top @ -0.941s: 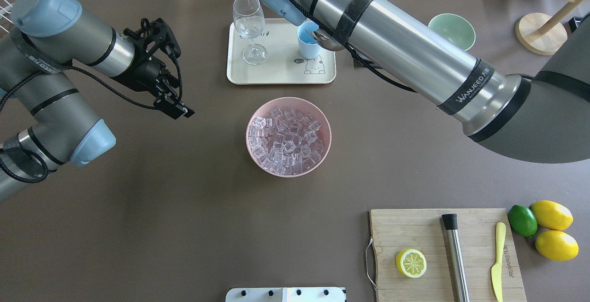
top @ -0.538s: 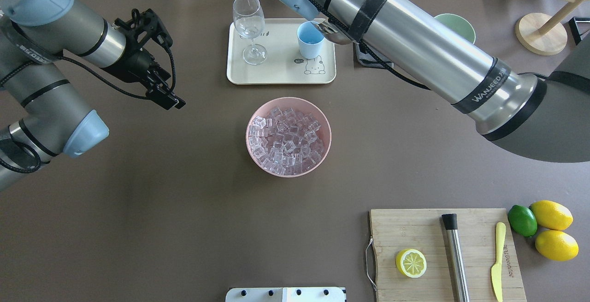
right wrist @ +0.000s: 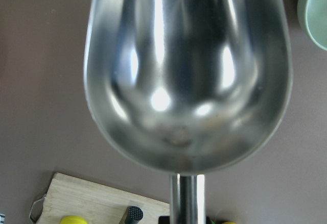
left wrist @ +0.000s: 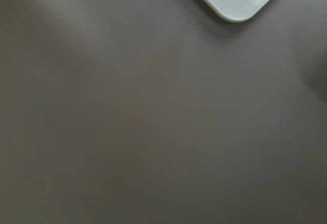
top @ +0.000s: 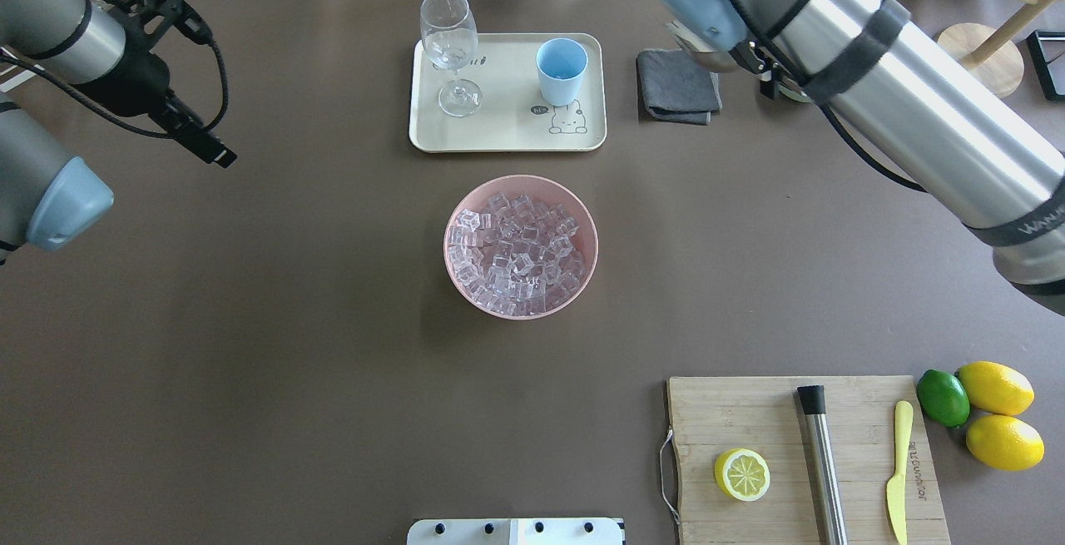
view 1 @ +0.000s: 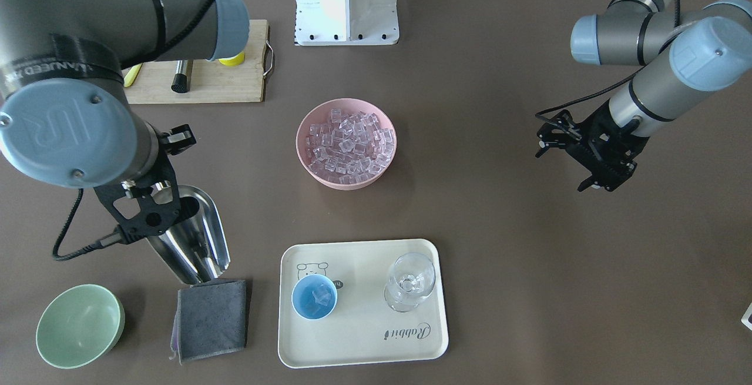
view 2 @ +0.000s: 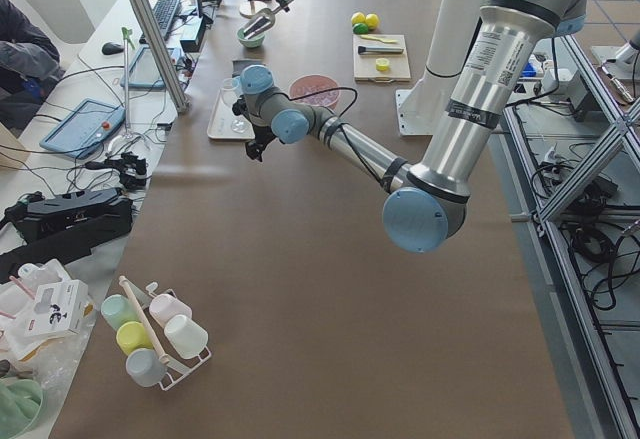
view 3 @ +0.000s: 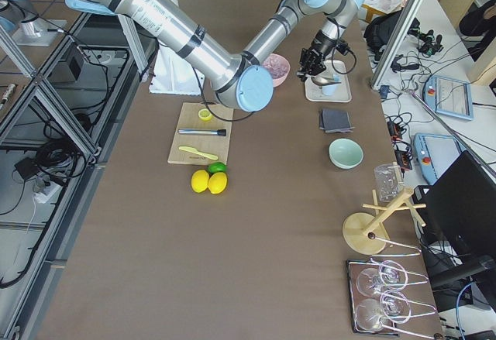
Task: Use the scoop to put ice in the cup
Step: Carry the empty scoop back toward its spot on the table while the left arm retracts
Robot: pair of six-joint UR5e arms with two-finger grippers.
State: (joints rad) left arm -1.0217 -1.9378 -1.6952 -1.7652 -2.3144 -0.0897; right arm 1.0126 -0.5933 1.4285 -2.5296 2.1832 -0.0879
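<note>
Mia: Where is the ice?

Ben: Some ice (view 1: 318, 295) is in the cup (top: 559, 89). The cup stands on the tray (top: 499, 133) by the middle of the far edge. Most cubes sit in the pink bowl (top: 589, 220) in the middle of the table.

Mia: And the scoop?

Ben: The scoop (view 1: 194, 238) is empty (its shiny inside fills the right wrist view). It hangs tip down over the cloth (view 1: 214, 320), toward the far right corner, between the tray and the green bowl (view 1: 79, 326). The right gripper (view 1: 157, 216) pinches its handle.

Mia: What should it do?

Ben: I think it will carry the scoop away from the cloth, toward the chopping board. It should go down slowly, lay it flat, keep off the tray and green bowl, and let go only once it rests.

Mia: The left gripper?

Ben: The left gripper (top: 212, 150) hangs near the left edge, far from everything. Its fingers are spread wide.
</note>
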